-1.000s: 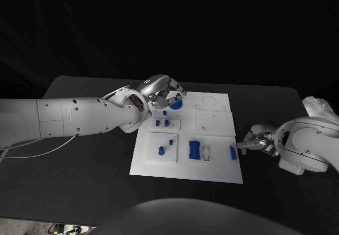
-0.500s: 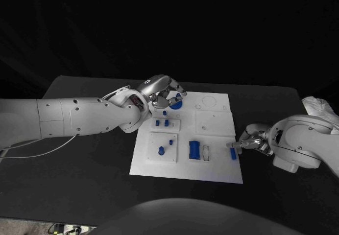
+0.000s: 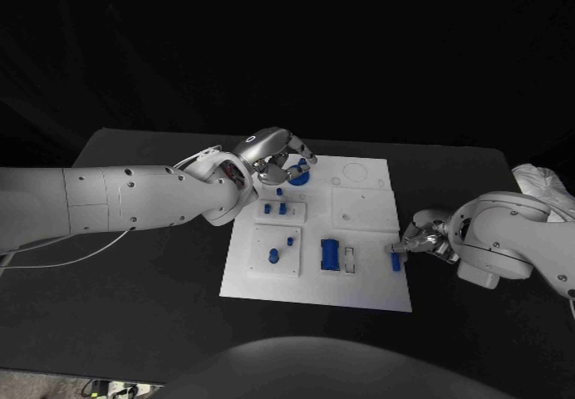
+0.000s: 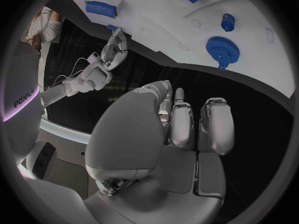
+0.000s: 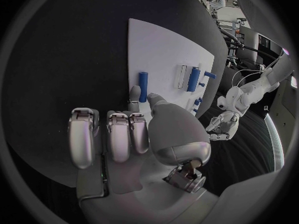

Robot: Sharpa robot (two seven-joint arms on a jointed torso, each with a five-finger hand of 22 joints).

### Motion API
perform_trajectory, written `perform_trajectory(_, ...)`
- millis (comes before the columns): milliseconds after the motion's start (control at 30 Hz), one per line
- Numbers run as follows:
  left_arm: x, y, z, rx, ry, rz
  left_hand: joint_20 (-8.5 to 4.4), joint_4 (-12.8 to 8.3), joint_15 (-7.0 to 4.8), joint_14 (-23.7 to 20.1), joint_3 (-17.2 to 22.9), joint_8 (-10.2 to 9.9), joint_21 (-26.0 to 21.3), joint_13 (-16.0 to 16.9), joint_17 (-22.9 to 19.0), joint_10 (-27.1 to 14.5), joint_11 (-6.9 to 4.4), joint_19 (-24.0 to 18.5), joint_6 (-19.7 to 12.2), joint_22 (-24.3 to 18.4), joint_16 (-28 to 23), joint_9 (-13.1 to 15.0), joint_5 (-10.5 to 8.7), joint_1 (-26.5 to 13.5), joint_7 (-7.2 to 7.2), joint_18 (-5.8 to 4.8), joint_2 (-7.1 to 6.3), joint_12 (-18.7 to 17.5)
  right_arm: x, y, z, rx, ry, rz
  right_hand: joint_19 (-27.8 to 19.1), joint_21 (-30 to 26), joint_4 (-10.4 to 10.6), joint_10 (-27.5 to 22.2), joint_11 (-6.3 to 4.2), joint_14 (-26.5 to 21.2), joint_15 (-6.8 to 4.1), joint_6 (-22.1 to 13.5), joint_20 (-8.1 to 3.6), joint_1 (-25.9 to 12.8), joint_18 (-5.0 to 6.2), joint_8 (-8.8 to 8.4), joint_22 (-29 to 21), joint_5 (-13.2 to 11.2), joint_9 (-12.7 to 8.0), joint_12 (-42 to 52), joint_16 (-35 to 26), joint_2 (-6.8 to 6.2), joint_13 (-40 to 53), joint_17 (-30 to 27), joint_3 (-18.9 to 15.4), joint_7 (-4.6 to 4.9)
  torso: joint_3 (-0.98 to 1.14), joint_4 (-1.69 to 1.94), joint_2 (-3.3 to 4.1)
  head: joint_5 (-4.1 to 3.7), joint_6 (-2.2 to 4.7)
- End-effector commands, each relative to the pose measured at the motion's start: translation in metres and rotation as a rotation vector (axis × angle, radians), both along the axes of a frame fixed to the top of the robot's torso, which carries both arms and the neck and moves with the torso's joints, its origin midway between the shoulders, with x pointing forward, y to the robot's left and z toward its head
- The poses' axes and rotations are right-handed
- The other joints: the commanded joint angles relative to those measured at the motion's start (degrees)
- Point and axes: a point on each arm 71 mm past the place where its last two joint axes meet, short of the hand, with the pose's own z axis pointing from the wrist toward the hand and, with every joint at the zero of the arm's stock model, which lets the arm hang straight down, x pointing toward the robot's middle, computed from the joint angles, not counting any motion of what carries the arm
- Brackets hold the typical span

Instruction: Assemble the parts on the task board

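The blue peg (image 3: 395, 260) lies at the task board's (image 3: 371, 293) four o'clock edge, long axis twelve-to-six. The right hand (image 3: 422, 241) is nearest, empty fingers (image 3: 395, 247) hovering above its top; left hand (image 3: 279, 160) curled empty.

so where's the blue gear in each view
Head view: the gear lies at the board's far left corner, partly behind the left hand.
Left wrist view: the gear sits on the white board beyond the hand's fingertips.
Right wrist view: cannot make it out.
Shared landmark: the white board.
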Motion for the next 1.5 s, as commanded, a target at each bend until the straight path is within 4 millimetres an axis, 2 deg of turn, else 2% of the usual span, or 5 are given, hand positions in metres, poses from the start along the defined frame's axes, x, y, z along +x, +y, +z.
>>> perform_trajectory(33, 0.0, -0.003, -0.001, 0.001, 0.018, -0.008, 0.33, 0.1, 0.35, 1.7, 0.4, 0.3, -0.3, 0.0, 0.0, 0.3, -0.07, 1.1, 0.4, 11.8, -0.3, 0.1, 0.35, 0.5, 0.08, 0.25, -0.14, -0.1, -0.005, 0.0, -0.009, -0.052, 0.034, 0.012, 4.0, -0.5, -0.9, 6.0, 0.01, 6.0, -0.1, -0.2, -0.2, 1.3, -0.14, -2.15, 13.0, 1.5, -1.8, 0.2, 0.2, -0.08, 15.1, 15.1, 1.5, 0.18, 0.01, 0.02, 0.0, 0.09, 0.01)
perform_trajectory(267, 0.0, -0.004, -0.001, 0.003, 0.023, -0.009, 0.34, 0.1, 0.35, 1.7, 0.4, 0.3, -0.3, 0.0, 0.0, 0.3, -0.07, 1.1, 0.4, 11.8, -0.3, 0.1, 0.35, 0.5, 0.08, 0.25, -0.14, -0.1, -0.006, 0.001, -0.011, -0.062, 0.034, 0.023, 3.9, -1.1, -3.5, 6.0, 0.28, 6.0, 0.09, 1.1, -0.02, 3.3, -0.04, -6.29, 12.8, 2.4, -6.5, 0.2, 0.2, -1.17, 15.1, 15.1, 5.6, 0.52, -0.02, 0.02, -0.02, 0.03, 0.01)
perform_trajectory(633, 0.001, -0.005, -0.002, 0.005, 0.027, -0.013, 0.35, 0.1, 0.38, 1.7, 0.4, 0.3, -0.3, 0.0, 0.0, 0.4, -0.04, 1.1, 0.3, 11.8, -0.3, 0.1, 0.37, 0.6, 0.09, 0.26, -0.13, -0.1, -0.008, 0.002, -0.012, -0.092, 0.032, 0.037, 3.7, -2.4, -8.1, 6.0, 2.38, 6.0, 1.78, 2.1, 1.44, 3.0, 0.17, -16.84, 12.5, 3.5, -20.1, 0.2, 0.2, -4.57, 15.1, 15.1, 13.8, 3.02, 0.0, -0.02, -0.01, -0.03, 0.01)
perform_trajectory(1067, 0.001, -0.006, -0.003, 0.008, 0.036, -0.015, 0.39, 0.1, 0.43, 1.7, 0.5, 0.4, -0.3, 0.0, -0.1, 0.7, 0.03, 1.1, 0.5, 11.8, -0.3, 0.1, 0.42, 0.6, 0.27, 0.25, 0.0, 0.0, -0.013, -0.004, -0.013, 0.062, 0.09, -0.111, 3.7, -3.2, -13.0, 6.0, 1.87, 6.0, 1.43, 6.2, 1.28, 4.3, 0.31, -17.08, 12.3, 10.1, -23.8, 0.2, 0.2, -4.83, 15.1, 15.1, 17.8, 2.47, 0.03, 0.01, 0.02, 0.12, 0.01)
perform_trajectory(1500, 0.001, -0.006, -0.003, 0.009, 0.041, -0.013, 0.41, 0.1, 0.46, 1.6, 0.5, 0.4, -0.3, 0.0, -0.1, 0.8, 0.06, 1.1, 0.6, 11.8, -0.3, 0.1, 0.42, 0.7, 0.35, 0.25, 0.02, 0.0, -0.021, -0.012, -0.004, 0.178, 0.136, -0.204, 3.6, -3.7, -13.4, 6.0, 1.5, 6.0, 1.12, 7.5, 1.03, 3.2, 0.43, -16.22, 12.1, 11.2, -23.7, 0.2, 0.2, -4.98, 15.1, 15.1, 17.9, 2.03, 0.01, -0.01, -0.01, 0.17, 0.01)
